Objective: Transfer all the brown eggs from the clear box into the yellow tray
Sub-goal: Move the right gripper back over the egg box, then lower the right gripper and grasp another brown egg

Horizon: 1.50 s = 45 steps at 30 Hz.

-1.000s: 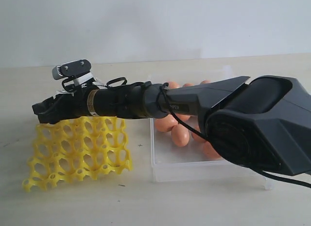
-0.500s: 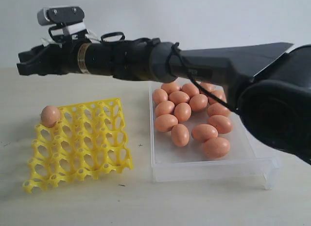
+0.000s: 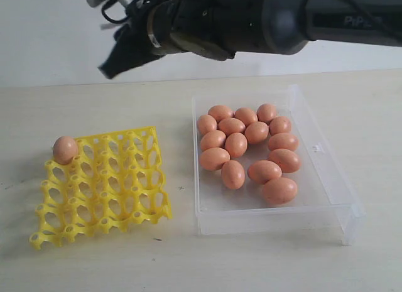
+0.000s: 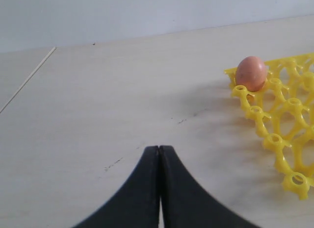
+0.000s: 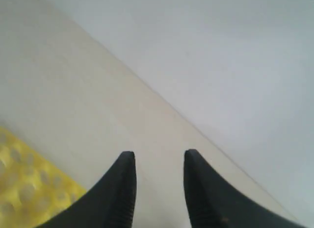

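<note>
Across the pale counter (image 3: 94,267), the biggest thing in shot is the right arm (image 3: 251,16), which stretches along the top of the exterior view from the right side, well above the surface. Next in size, the clear box (image 3: 270,221) lies on the counter's right half, w/ low walls & an open top. The yellow tray (image 3: 107,179) (image 4: 289,120) sits just beside it on the left, w/ a narrow strip of counter between, so they're not touching. The right end effector (image 3: 108,69) (image 5: 157,157) hangs high, above & beyond the tray's far edge, tipped downward. Its wrist view shows the two fingers apart w/ nothing between them, i.e. open & empty, w/ a blurred bit of tray beneath. The left end effector (image 4: 159,148) doesn't show in the exterior view. Its wrist view has both fingers pressed together tip to tip, closed on nothing, over the counter & off the tray's side near the corner w/ the egg. Approx 15 brown eggs (image 3: 235,144) lie loose in the box, bunched toward its far & middle parts, many touching. A single egg (image 3: 65,149) (image 4: 251,73) sits in the tray's far-left corner cell.
</note>
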### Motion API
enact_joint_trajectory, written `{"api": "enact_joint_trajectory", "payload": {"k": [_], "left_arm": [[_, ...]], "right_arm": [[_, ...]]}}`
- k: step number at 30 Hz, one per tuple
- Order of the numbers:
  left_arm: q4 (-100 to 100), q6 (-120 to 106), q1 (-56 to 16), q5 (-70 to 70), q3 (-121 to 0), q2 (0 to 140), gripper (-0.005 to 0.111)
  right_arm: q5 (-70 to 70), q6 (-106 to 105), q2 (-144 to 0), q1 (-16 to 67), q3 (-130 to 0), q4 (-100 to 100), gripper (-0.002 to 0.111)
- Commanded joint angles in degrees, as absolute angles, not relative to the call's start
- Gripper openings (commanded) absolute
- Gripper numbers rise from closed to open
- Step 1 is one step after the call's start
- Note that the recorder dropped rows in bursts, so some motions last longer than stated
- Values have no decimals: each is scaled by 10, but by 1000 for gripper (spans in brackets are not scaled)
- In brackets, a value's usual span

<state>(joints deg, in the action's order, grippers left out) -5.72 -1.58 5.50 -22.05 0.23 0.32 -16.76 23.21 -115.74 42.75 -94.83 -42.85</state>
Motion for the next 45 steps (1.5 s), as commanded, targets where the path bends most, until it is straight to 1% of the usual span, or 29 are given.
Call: {"api": "enact_joint_trajectory", "payload": {"k": [1, 4, 7, 8, 10, 14, 16, 22, 28, 37, 42, 45], "left_arm": [[-57, -13, 51, -216, 0, 0, 0], [-57, -13, 51, -216, 0, 0, 0], [-58, -13, 51, -216, 0, 0, 0], [-58, -13, 51, -216, 0, 0, 0], [-58, -13, 51, -216, 0, 0, 0], [-58, -13, 51, -216, 0, 0, 0], [-58, -13, 51, -216, 0, 0, 0], [-58, -13, 51, -216, 0, 0, 0], [-58, -13, 51, -216, 0, 0, 0], [-58, -13, 51, -216, 0, 0, 0], [-58, -13, 51, -216, 0, 0, 0], [-58, -13, 51, -216, 0, 0, 0]], "right_arm": [[-378, 82, -1140, 408, -939, -357, 31], [-486, 72, -1143, 388, -939, -345, 32], [-548, 87, -1147, 363, -939, -333, 32], [-565, 90, -1150, 353, -939, -318, 34], [-597, 95, -1155, 335, -939, -287, 40], [-670, 90, -1177, 309, -939, -220, 56], [-700, 61, -1188, 303, -939, -203, 60], [-700, -100, -1198, 300, -939, -121, 60], [-700, -214, -1198, 300, -939, -101, 60], [-700, -286, -1220, 300, -933, -44, 60], [-700, -287, -1249, 300, -933, -60, 60], [-700, -287, -1262, 300, -934, -107, 60]]}}
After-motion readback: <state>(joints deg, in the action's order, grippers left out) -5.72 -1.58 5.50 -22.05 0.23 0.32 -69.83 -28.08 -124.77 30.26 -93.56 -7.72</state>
